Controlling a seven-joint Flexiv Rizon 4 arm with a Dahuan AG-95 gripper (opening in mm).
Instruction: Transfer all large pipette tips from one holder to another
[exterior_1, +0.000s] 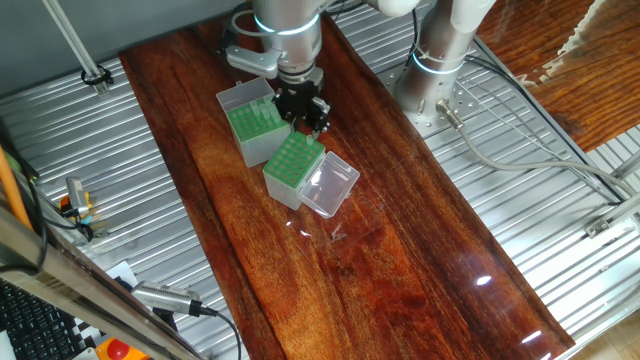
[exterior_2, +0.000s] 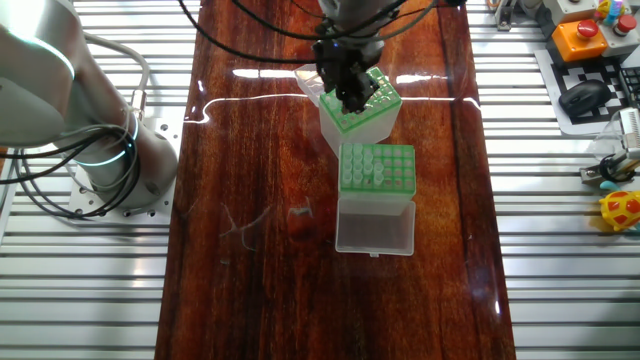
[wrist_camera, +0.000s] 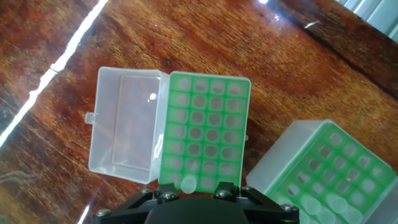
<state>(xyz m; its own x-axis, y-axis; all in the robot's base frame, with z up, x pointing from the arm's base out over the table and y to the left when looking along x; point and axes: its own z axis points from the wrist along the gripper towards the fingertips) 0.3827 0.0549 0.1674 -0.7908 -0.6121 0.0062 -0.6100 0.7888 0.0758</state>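
The whitish holder (exterior_1: 293, 165) (exterior_2: 377, 167) (wrist_camera: 205, 130) stands mid-table with its clear lid (exterior_1: 330, 185) (exterior_2: 375, 225) (wrist_camera: 124, 127) folded open. Some large pipette tips (exterior_2: 370, 168) show pale in its green rack. The grey, taller holder (exterior_1: 252, 125) (exterior_2: 362, 118) (wrist_camera: 329, 177) sits right behind it, and only one tip stands in its rack. My gripper (exterior_1: 308, 118) (exterior_2: 352, 100) (wrist_camera: 198, 188) hangs low over the taller holder's edge nearest the whitish one. A round whitish tip end (wrist_camera: 188, 183) shows just in front of the jaws. They do not hold it.
Both holders rest on a dark wooden board (exterior_1: 400, 250) (exterior_2: 250, 280) laid over a ribbed metal table (exterior_1: 110, 150). The arm's base (exterior_1: 440, 60) (exterior_2: 100, 160) stands beside the board. A mouse (exterior_2: 585, 97) and a controller box (exterior_2: 580, 35) lie off to one side.
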